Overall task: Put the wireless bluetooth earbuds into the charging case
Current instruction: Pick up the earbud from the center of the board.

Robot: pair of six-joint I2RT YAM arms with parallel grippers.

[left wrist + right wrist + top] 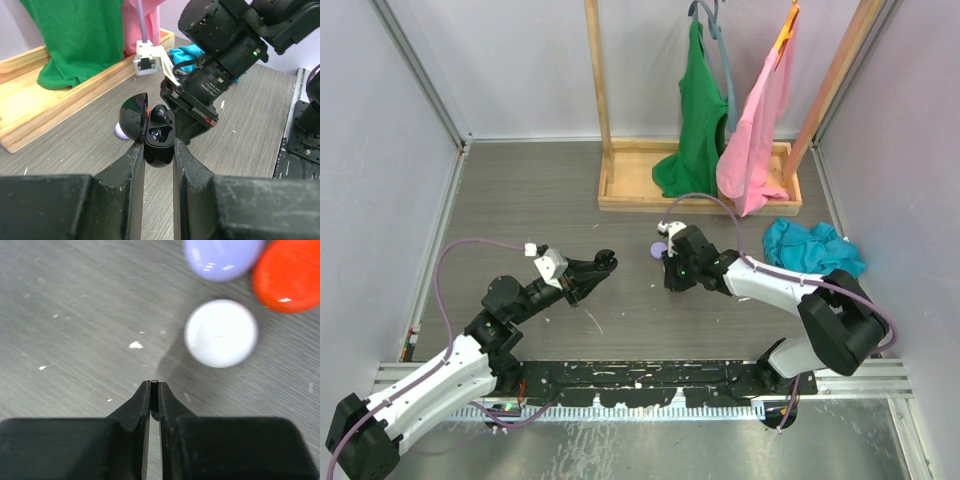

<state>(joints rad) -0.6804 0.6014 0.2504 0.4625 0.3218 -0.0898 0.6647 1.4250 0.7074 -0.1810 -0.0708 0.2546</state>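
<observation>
Left end effector (159, 146) clenched on the black charging case (159, 134), one finger on each flank. The case is lifted off the worktop (540, 200). Its long axis runs 12 to 6 o'clock in the left wrist view, in line with the fingers. The lid (134, 114) is swung open toward 10 o'clock, leaving the wells exposed. A dark rounded form lies in the upper well, possibly a seated black earbud, though it cannot be told apart from the lining.

Right end effector (154, 386) is pressed to a thin slit. A tiny red-edged speck shows at its tips, too small to identify as one of the earbuds. No other bud can be made out in any view. The white disc (221, 333), lilac disc (222, 257) and red disc (287, 275) lie on the worktop at 12 to 2 o'clock of these tips.

Governing relation, from the overhead view: the open case lies at 9 o'clock of the right end effector, near but apart. The right arm is therefore judged the one to deliver, travelling toward 9 o'clock and entering along the well axis.
</observation>
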